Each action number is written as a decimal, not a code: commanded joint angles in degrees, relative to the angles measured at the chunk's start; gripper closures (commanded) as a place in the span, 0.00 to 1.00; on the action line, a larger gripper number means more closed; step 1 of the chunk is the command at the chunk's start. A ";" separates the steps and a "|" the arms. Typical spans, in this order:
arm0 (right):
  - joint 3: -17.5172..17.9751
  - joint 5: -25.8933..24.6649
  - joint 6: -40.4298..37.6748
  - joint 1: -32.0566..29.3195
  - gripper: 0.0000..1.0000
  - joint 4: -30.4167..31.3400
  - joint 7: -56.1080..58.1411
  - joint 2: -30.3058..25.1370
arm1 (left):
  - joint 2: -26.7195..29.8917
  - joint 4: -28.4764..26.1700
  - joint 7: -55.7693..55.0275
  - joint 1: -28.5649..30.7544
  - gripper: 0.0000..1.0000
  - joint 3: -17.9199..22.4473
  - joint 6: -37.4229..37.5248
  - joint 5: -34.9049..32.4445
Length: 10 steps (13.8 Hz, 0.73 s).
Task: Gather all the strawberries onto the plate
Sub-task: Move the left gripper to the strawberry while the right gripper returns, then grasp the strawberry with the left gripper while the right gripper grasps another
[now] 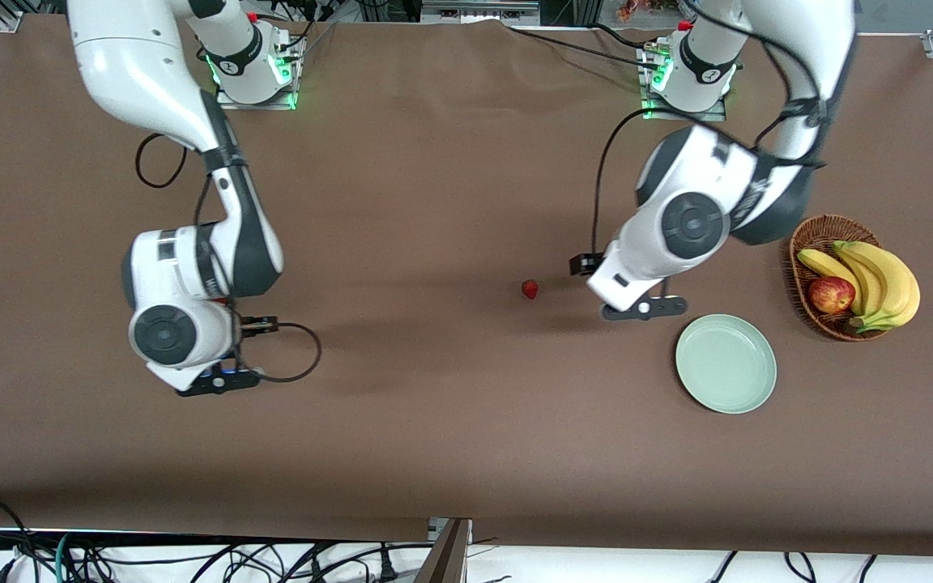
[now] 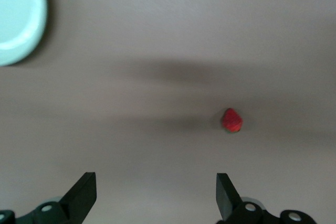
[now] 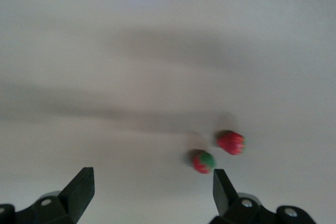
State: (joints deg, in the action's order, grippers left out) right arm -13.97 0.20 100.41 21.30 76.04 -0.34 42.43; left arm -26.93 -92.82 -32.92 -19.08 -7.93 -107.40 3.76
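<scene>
Overall, the front view shows one small red strawberry (image 1: 530,289) lying on the brown table (image 1: 434,421), nearer the middle than the left arm's end. One round pale mint-green plate (image 1: 726,363) sits bare, nearer the front camera than that berry and closer to the left arm's end. Beside the plate stands one brown wicker basket (image 1: 805,243) holding one bunch of yellow bananas (image 1: 879,279) and one red-yellow apple (image 1: 831,294). The left gripper (image 1: 645,308) hangs over the table between the berry and the plate; the right gripper (image 1: 219,380) hangs over the right arm's end of the table, its body hiding what lies below. No writing can be read on any of these things.

From the left wrist view, the left gripper's two dark fingers (image 2: 84,195) stand wide apart, holding nothing. One red strawberry (image 2: 231,120) lies on the cloth, and an edge of the mint plate (image 2: 21,19) shows well apart from it.

From the right wrist view, the right gripper's fingers (image 3: 80,192) are also spread wide and empty. Two strawberries lie just beside each other under it: one plain red berry (image 3: 231,142) and one berry showing its green top (image 3: 203,161).
</scene>
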 commanded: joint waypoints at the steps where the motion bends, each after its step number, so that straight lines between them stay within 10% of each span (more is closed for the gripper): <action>1: 0.53 0.68 1.36 -1.69 0.00 6.47 1.92 -3.31 | -4.87 0.97 -6.26 -3.42 0.00 0.63 -6.04 0.02; 10: 0.35 1.64 17.89 -4.94 0.00 27.30 2.01 -10.61 | -11.21 -4.92 -10.41 -7.73 0.00 0.72 -25.92 0.02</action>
State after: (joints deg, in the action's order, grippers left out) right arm -14.07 0.40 116.82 18.10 99.03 0.99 35.15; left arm -38.16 -96.36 -42.02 -25.56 -7.92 -131.21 3.76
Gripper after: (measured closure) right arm 0.000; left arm 0.000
